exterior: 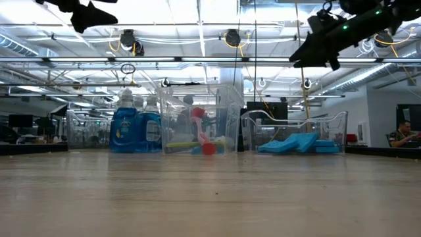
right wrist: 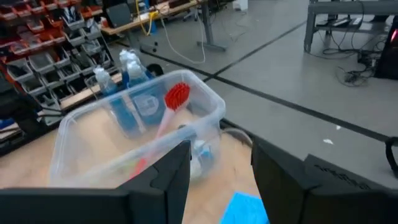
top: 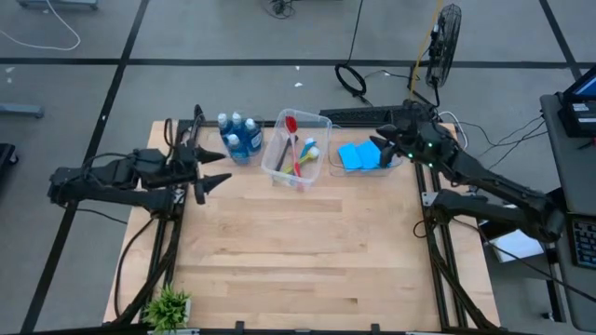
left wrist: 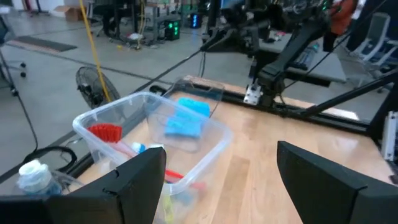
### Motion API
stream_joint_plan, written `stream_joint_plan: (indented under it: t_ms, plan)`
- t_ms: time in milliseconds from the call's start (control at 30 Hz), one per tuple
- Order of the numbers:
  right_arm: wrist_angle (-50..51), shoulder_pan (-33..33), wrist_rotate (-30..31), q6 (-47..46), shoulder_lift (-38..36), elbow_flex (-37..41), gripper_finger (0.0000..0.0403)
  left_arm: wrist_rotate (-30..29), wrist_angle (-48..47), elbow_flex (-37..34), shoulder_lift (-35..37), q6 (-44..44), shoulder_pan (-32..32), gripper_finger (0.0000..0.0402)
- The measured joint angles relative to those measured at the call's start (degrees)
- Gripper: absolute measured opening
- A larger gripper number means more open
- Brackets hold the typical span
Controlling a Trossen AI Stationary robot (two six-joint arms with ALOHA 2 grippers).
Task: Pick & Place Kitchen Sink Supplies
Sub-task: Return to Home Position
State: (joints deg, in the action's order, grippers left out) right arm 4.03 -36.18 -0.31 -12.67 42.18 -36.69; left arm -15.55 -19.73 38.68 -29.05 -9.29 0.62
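Three groups stand along the table's far edge. Blue soap bottles point(top: 240, 138) with pale caps are at the left. A clear bin point(top: 318, 121) in the middle holds long-handled brushes point(top: 298, 154), one with a red head point(right wrist: 176, 94). Another clear bin point(exterior: 342, 125) at the right holds flat blue sponges point(top: 358, 155). My left gripper point(top: 222, 167) hangs above the table just left of the bottles, open, with nothing between its fingers point(left wrist: 221, 155). My right gripper point(top: 380, 149) hovers high over the sponge bin, open and holding nothing point(right wrist: 221, 149).
A small green potted plant point(top: 169, 305) sits at the table's near left corner. Bare wooden tabletop point(top: 298, 251) stretches from the bins to the near edge. A fan point(top: 447, 33) and cables lie on the floor beyond the far edge. A person point(exterior: 401, 135) sits far off.
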Motion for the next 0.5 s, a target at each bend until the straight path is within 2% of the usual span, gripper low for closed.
stream_joint_plan:
  t_ms: [133,233,433,500]
  plan:
    - [6.33,0.0,-0.01,0.46,-4.14,0.0,0.0155,-1.18,0.62,-2.97,3.54,-0.26,-1.22,0.0306]
    - [10.59,0.02,-0.55,0.53,-6.94,0.02,0.0155,-1.29,5.15,-6.93,7.56,0.53,-1.87,0.0308]
    - [14.82,0.04,-5.95,2.84,-11.82,0.02,0.0155,1.82,8.3,-14.27,15.84,2.79,-3.4,0.031]
    - [16.53,0.04,-5.9,3.13,-13.49,0.02,0.0155,1.86,8.31,-15.96,18.02,2.75,-3.74,0.031]
